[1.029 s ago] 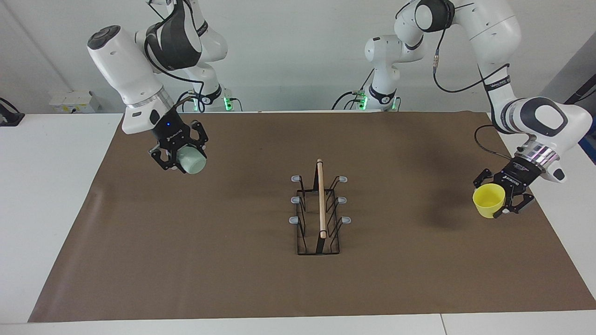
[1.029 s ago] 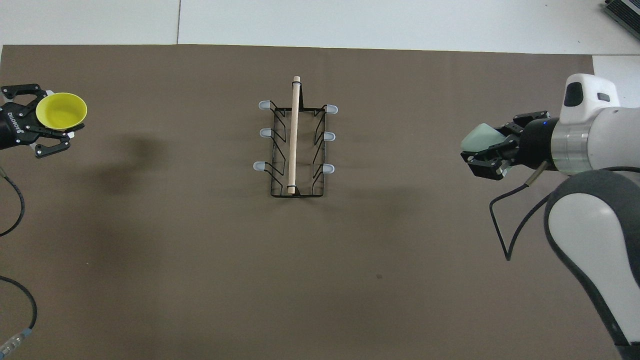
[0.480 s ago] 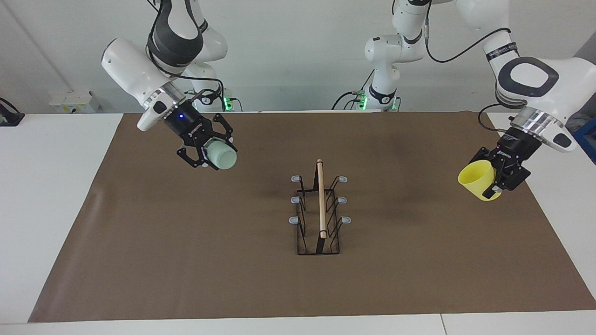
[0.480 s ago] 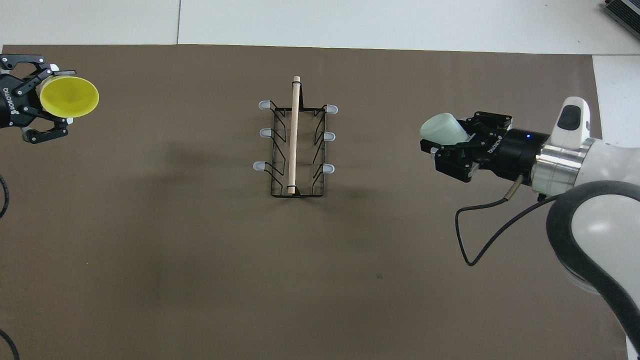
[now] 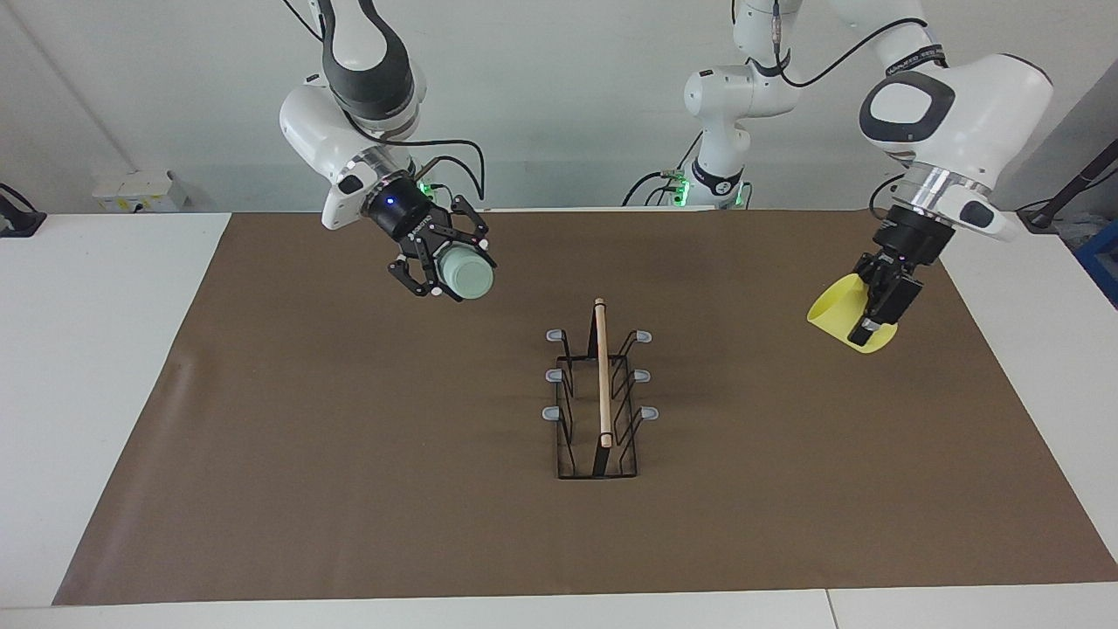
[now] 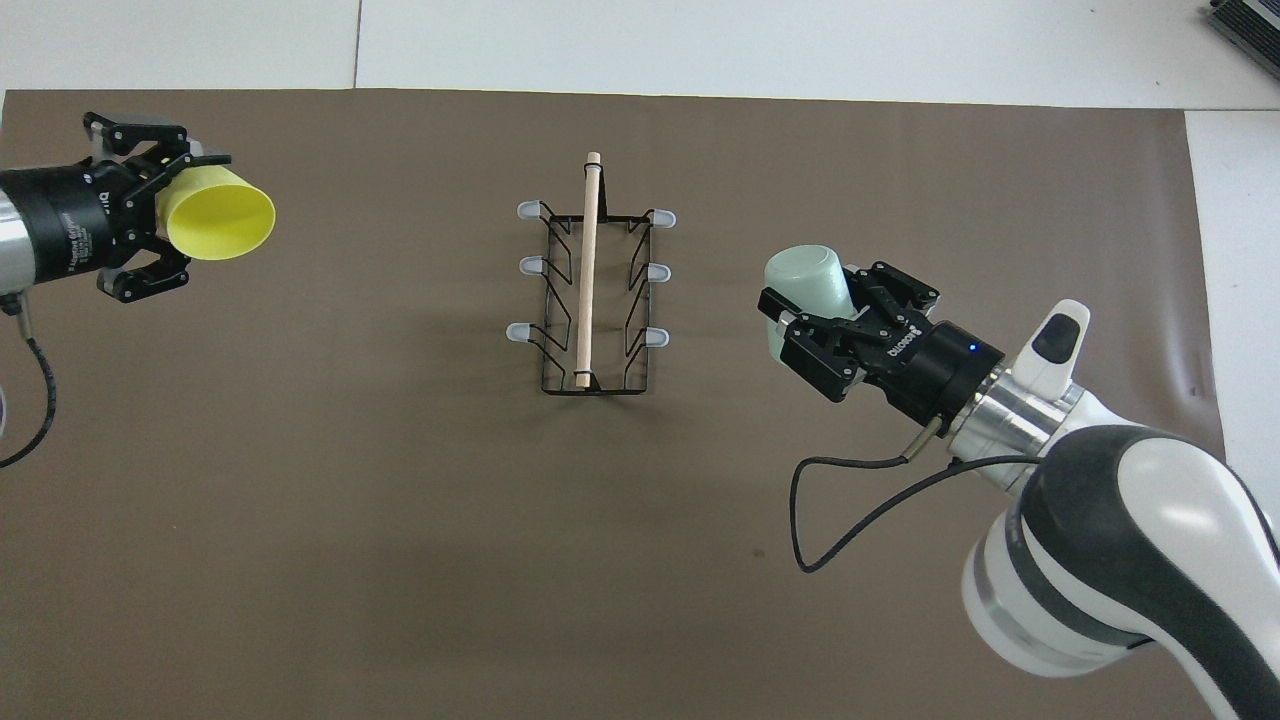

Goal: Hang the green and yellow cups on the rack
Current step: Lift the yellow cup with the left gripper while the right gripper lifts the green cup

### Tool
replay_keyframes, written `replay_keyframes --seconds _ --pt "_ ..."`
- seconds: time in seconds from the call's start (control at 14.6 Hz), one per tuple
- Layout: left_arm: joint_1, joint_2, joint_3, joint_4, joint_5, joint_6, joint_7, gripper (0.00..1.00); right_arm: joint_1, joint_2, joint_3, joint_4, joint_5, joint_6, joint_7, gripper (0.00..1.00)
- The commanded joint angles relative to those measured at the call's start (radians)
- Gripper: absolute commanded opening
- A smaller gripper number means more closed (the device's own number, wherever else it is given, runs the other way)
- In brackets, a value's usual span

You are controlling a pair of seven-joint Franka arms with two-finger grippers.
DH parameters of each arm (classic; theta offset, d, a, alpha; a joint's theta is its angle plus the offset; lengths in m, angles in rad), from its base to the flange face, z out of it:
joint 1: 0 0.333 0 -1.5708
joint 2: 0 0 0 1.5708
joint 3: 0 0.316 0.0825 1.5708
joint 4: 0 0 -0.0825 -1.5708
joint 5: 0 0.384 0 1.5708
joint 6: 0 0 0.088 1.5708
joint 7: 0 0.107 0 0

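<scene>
The rack [image 5: 599, 397] stands mid-mat with all six pegs bare. From it, at about ten o'clock as I face the robots, the right gripper [image 5: 447, 266] hangs in the air clamped around the green cup [image 5: 465, 273], base pointing up and toward the facing camera. At about two o'clock the left gripper [image 5: 880, 307] is closed on the yellow cup [image 5: 843, 320], also aloft and tipped on its side, over the mat [image 5: 349, 454] toward the left arm's end.

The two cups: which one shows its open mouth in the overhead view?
The yellow cup, in the left gripper. The green cup, in the right gripper, shows its closed base.
</scene>
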Motion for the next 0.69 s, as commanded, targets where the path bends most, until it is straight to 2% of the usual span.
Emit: replay_keyframes --seconds 0.0,0.14,0.21,0.48,0.62 --pt "-0.002 -0.041 -0.084 -0.062 0.178 0.087 -0.048 0.0 0.021 0.027 -0.004 -0.016 0.292 -0.005 -0.253 0.0" --pt "-0.002 -0.041 -0.141 -0.076 0.347 0.125 -0.123 0.0 0.048 0.09 -0.004 -0.014 0.525 -0.064 -0.494 0.0" --pt "-0.002 -0.041 -0.167 -0.082 0.436 0.136 -0.198 0.0 0.05 0.114 -0.004 -0.014 0.584 -0.086 -0.57 0.0" --pt "-0.001 -0.056 -0.261 -0.113 0.735 0.145 -0.428 0.0 0.052 0.177 -0.004 -0.013 0.63 -0.165 -0.673 0.0" --pt "-0.001 -0.073 -0.307 -0.139 0.856 0.144 -0.441 0.0 0.058 0.197 -0.004 -0.007 0.757 -0.224 -0.763 0.0"
